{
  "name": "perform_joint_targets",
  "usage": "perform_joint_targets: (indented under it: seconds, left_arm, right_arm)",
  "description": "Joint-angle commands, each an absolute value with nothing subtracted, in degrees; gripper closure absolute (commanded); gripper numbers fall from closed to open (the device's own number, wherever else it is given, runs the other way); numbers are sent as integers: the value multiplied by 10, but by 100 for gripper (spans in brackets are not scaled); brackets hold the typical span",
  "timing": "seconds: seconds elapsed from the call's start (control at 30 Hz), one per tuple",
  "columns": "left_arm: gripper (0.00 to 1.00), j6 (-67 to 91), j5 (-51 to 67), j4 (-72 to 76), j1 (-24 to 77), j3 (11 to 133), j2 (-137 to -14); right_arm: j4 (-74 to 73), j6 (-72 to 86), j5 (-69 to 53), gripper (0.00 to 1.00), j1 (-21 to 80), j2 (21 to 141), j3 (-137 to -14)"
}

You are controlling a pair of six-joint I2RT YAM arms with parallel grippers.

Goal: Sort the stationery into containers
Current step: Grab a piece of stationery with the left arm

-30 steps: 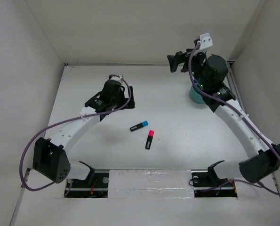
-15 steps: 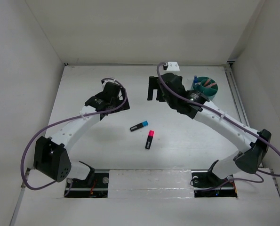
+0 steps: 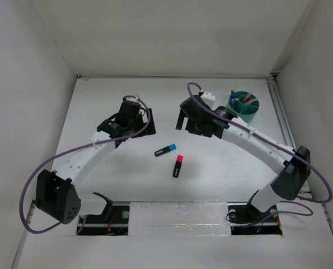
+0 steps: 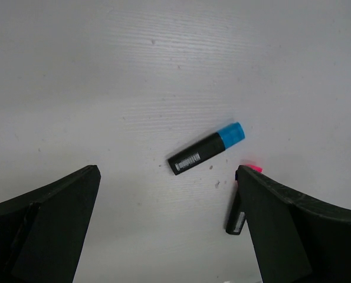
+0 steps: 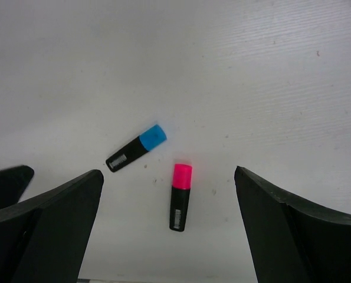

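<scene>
Far R on table (image 3: 222,174), teal cup (image 3: 243,116) holds pink pens (image 3: 250,100); L claw (image 4: 167,177) & R claw (image 5: 168,173) spread.

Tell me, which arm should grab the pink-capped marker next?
Right, probably. Its open gripper frames the pink-capped highlighter almost squarely in its wrist view, and the teal cup stands on that arm's side, so the carry should be short.

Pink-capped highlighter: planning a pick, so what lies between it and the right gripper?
Bare table only, in the top view, from right gripper to pink-capped highlighter.
</scene>
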State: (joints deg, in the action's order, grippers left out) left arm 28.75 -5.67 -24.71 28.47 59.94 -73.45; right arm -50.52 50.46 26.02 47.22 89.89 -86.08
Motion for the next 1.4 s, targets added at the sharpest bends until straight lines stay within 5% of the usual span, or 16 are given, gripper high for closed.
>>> perform_joint_targets:
  seconds: [0.0,0.43,1.37]
  left_arm:
    - [0,221,40,-222,285,595,-758]
    - [0,160,77,-221,332,635,-825]
    - [1,88,-4,-207,378,630,-998]
  right_arm:
    - [-498,509,260,1,429,862,-883]
    - [-439,380,178,1,287,780,-818]
    - [-417,327,49,1,254,693,-737]
